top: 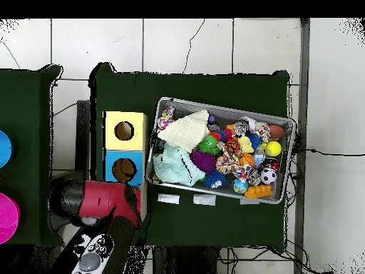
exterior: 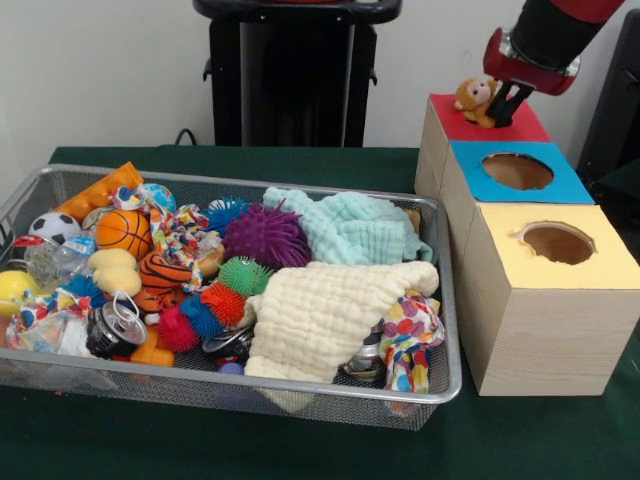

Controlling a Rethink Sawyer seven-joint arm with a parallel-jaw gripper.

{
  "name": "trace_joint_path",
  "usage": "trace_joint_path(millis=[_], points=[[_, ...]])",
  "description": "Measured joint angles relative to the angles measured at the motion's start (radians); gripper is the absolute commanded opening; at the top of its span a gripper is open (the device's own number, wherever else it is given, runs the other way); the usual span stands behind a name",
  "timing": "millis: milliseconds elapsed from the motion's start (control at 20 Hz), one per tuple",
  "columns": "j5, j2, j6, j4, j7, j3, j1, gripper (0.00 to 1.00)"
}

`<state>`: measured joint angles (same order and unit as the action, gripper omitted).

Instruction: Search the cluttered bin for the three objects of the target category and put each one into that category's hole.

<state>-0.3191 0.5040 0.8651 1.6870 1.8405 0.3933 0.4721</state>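
Seen from the front, the gripper (exterior: 497,103) clasps a tan bear (exterior: 474,99) over the red box (exterior: 520,126), poised above its hidden hole; from overhead, the arm (top: 100,202) covers that box beside the basket (top: 222,109).

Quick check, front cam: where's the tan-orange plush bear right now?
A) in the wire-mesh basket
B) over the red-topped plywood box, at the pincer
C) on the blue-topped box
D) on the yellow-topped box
B: the tan-orange plush bear sits at the tips of the robot's pincer above the red-topped plywood box, not in the silver wire-mesh basket; the red-surrounded hole itself is hidden behind them.
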Motion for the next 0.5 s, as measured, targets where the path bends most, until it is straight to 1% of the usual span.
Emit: trace_joint_path(millis=[100, 150, 200, 350, 500], points=[[0.000, -0.008, -0.028, 0.001, 0.000, 0.000, 0.001, 0.00], [0.000, -0.015, -0.049, 0.002, 0.000, 0.000, 0.002, 0.00], [0.002, -0.028, -0.094, 0.009, 0.000, 0.000, 0.005, 0.00], [0.010, -0.042, -0.148, 0.024, 0.000, 0.000, 0.016, 0.00], [0.030, -0.043, -0.194, 0.039, 0.000, 0.004, 0.035, 0.00]])
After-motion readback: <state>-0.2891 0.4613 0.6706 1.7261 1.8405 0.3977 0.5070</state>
